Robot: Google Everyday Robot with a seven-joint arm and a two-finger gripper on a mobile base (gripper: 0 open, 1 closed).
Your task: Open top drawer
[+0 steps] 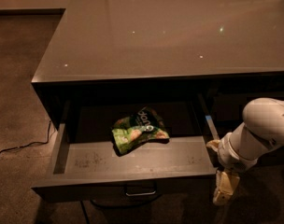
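Note:
The top drawer stands pulled far out from under the dark grey counter. Its scuffed lighter grey inside shows, and its small centre pull handle is at the bottom of the front. A green snack bag lies inside near the middle. My gripper hangs off the drawer's right front corner, below my white arm, apart from the handle and pointing down.
The glossy counter top spans the back. More dark drawer fronts sit to the right behind my arm. A thin cable runs over the speckled floor at the left.

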